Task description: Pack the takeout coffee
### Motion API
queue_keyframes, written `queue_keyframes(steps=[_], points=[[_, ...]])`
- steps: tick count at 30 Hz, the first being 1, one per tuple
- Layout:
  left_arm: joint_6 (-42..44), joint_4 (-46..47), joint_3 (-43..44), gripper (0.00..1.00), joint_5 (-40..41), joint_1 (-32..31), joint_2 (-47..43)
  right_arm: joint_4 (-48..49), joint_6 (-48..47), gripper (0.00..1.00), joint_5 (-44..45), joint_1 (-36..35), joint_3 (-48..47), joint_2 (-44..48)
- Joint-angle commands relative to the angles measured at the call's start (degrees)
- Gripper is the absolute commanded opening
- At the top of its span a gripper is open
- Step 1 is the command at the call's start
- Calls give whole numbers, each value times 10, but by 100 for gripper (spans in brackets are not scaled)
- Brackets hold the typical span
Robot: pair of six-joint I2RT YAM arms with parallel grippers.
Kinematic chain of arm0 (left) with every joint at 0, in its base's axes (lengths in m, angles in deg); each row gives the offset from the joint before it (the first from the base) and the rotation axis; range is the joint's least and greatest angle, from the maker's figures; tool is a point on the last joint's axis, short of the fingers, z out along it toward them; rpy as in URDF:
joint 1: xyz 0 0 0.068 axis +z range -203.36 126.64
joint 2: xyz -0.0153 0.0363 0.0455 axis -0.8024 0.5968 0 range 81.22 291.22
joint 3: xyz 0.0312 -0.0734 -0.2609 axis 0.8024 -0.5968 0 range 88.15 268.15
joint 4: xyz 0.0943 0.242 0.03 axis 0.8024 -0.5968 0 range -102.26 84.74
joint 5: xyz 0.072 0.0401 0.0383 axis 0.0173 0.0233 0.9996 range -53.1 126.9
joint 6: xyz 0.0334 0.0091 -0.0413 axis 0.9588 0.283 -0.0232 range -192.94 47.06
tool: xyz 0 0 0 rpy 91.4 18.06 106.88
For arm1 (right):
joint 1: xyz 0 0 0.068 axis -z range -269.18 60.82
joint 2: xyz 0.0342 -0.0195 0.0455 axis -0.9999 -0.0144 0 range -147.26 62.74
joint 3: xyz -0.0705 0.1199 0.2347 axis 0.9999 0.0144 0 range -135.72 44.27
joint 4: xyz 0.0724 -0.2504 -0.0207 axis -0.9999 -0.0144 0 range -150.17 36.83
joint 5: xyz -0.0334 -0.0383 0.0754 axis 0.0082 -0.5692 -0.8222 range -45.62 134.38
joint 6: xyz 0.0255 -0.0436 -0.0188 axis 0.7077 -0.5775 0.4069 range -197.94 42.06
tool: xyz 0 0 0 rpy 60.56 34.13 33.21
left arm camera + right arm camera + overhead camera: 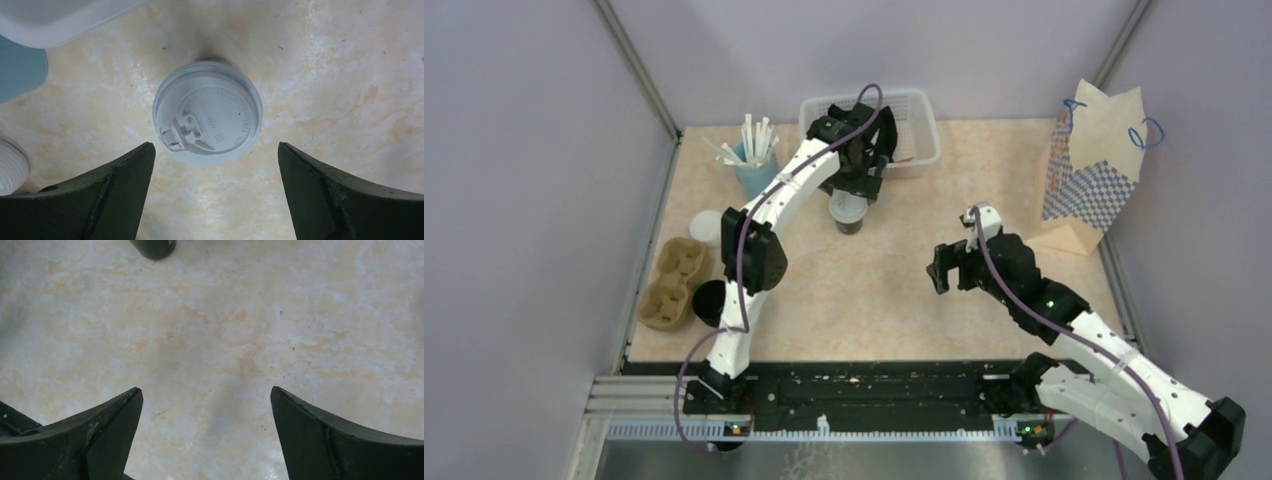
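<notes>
Top external view puts the pulp carrier (672, 283) at near left, the right gripper (942, 268) wide and empty at mid right, and farther back the left gripper (214, 146), also wide and empty, directly above the upright lidded coffee cup (849, 214), so the left one is nearer.

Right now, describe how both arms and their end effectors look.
The left arm and right arm match: white shells on the links, black joint housings, and a purple cable running loosely along each. The left end effector and right end effector are black, each with two wedge-shaped fingers tapering to blunt tips.
</notes>
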State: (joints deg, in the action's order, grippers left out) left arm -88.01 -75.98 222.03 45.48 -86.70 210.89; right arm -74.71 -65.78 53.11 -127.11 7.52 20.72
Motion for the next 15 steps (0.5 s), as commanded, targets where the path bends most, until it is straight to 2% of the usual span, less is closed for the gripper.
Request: queue_keyframes(steps=[1,4,9,13,15], points=[[-31,-3,-22,98,-23,2,-96,-19,24,99,-6,3,-55,-37],[-71,7,-91,98,-22,5,-206,-66,42,99,-26,4,-94,-78],[-128,12,-263,98,2,23,-399,-132,51,99,-74,4,-164,-145],[-172,-37,-347,97,6,69,-521,-193,53,99,-112,4,-219,-190],[-186,-79,-366,91,11,100,-556,-198,60,99,-129,4,-224,-188]])
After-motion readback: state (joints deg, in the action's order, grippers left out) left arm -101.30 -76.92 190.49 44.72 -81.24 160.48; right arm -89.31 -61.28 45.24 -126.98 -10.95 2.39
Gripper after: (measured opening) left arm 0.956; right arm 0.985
